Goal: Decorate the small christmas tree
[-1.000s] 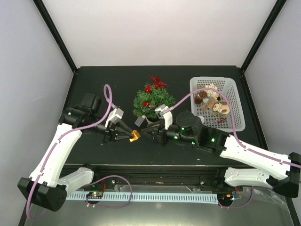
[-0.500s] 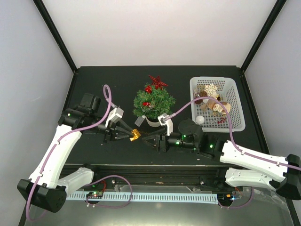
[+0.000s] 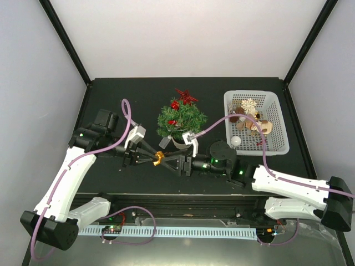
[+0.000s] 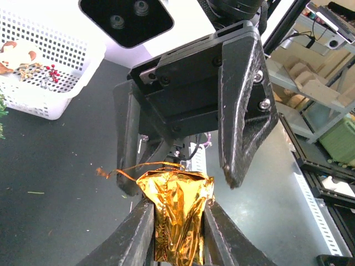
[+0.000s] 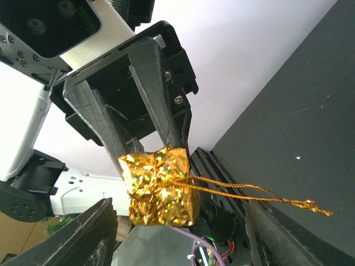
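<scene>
The small christmas tree (image 3: 180, 119) stands in its white pot at the table's middle back, with a red star (image 3: 186, 96) and red baubles on it. In front of it my left gripper (image 3: 155, 159) is shut on a gold foil parcel ornament (image 3: 159, 159), pinched between both fingers (image 4: 138, 227). The ornament's gold cord loop (image 5: 249, 193) trails off to one side. My right gripper (image 3: 168, 162) faces the left one, open. Its fingers (image 4: 241, 111) straddle the ornament (image 4: 177, 213) without touching it. In the right wrist view the ornament (image 5: 161, 185) hangs between my right gripper's (image 5: 182, 213) spread fingertips.
A white mesh basket (image 3: 280, 119) at the back right holds several ornaments, among them a pale snowflake (image 3: 249, 104) and a white ball (image 3: 236, 141). The black table ends at a rail in front of the arm bases.
My right gripper has slid left to the gold ornament and opened wider around it. The left gripper has stayed where it was, holding the ornament.
</scene>
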